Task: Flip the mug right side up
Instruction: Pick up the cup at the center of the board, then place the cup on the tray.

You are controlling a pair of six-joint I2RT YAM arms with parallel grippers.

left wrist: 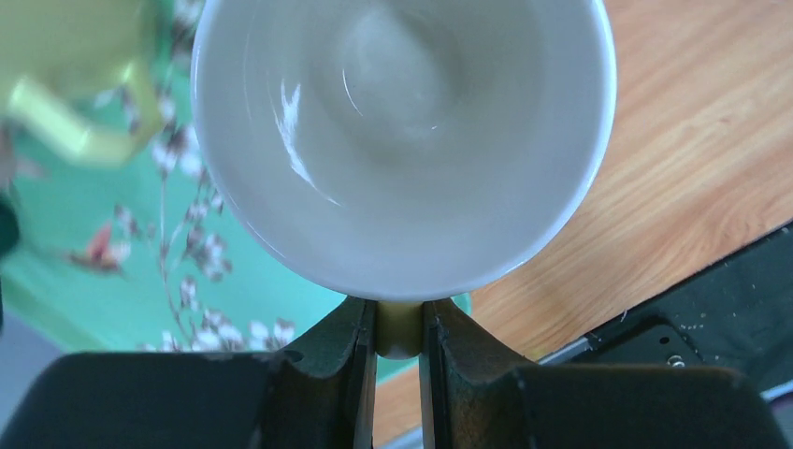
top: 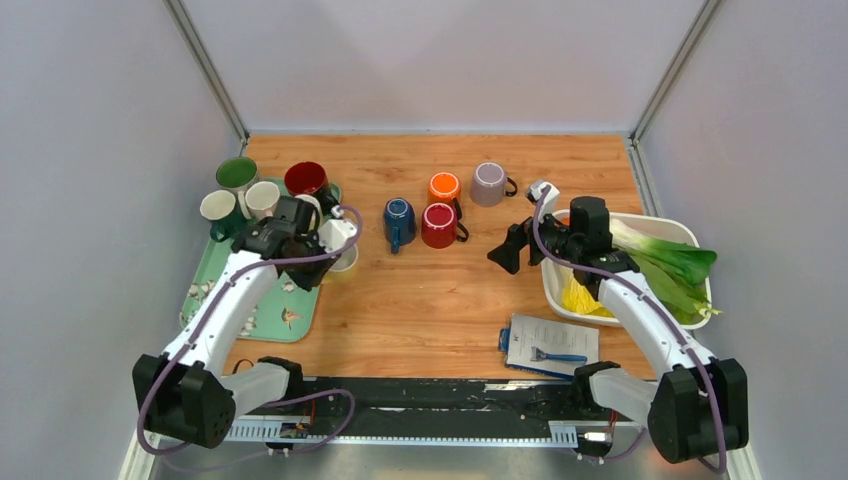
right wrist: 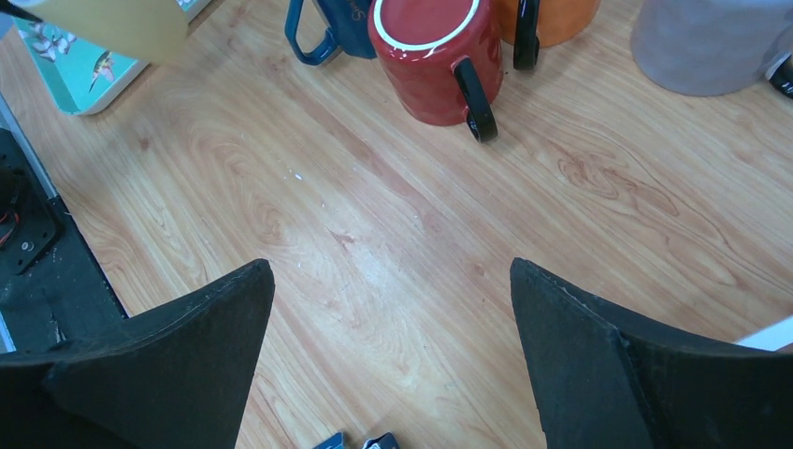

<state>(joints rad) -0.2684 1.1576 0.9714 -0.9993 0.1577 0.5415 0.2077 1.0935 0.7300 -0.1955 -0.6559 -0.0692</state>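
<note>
My left gripper (top: 333, 243) is shut on the handle (left wrist: 399, 327) of a cream mug (left wrist: 402, 140) with a white inside. It holds the mug in the air over the right edge of the green tray (top: 215, 262). The mug's open mouth faces the wrist camera, and in the top view the mug (top: 341, 248) looks tilted. Its cream outside shows at the top left of the right wrist view (right wrist: 122, 23). My right gripper (top: 512, 250) is open and empty above bare wood, its fingers (right wrist: 178, 346) wide apart.
Blue (top: 398, 222), red (top: 438, 225), orange (top: 444, 187) and grey (top: 488, 184) mugs stand upside down mid-table. Green (top: 236, 173), white (top: 218, 208) and red (top: 305, 178) mugs stand on the tray. A blurred yellow-green mug (left wrist: 65, 75) is close by. A white bin (top: 655, 228) of greens and a leaflet (top: 552, 342) lie at right.
</note>
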